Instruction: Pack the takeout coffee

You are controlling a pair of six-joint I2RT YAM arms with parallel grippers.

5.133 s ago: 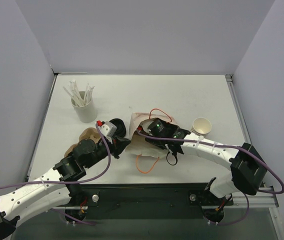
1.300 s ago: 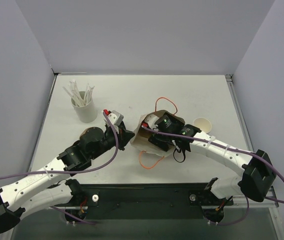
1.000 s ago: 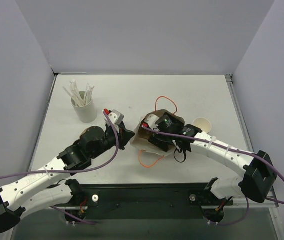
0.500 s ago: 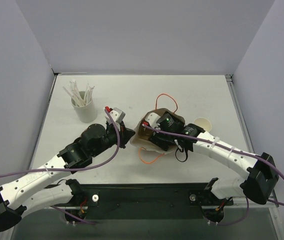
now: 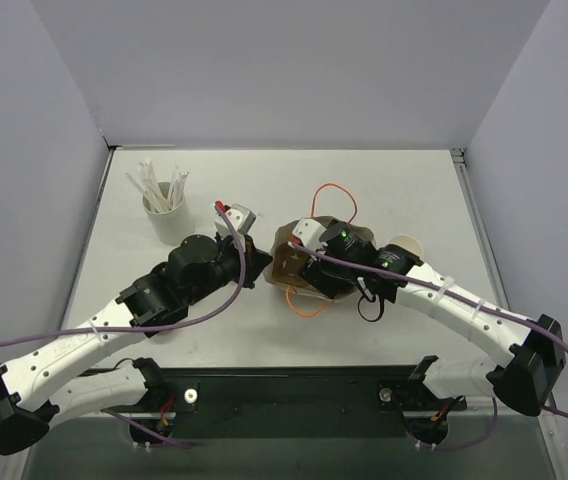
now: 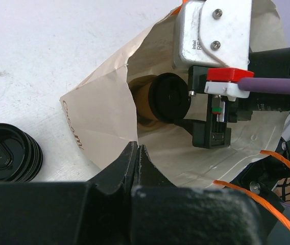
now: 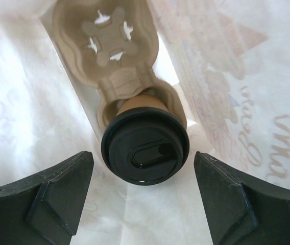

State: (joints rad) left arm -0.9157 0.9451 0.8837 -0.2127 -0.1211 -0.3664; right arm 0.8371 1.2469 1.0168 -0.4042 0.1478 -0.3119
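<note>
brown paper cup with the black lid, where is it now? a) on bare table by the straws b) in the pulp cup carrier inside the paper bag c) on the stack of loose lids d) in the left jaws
b: the brown kraft-paper cup with the round black plastic lid sits in a pocket of the moulded pulp carrier, pale paper bag walls around both.

The top view is lit evenly and brightly from above; only soft shadows are cast on the tabletop [image 5: 384,190]. In the right wrist view, light is diffused through the paper bag [image 7: 226,61] walls, and the near fingers [image 7: 48,196] are rendered dark and slightly soft.
</note>
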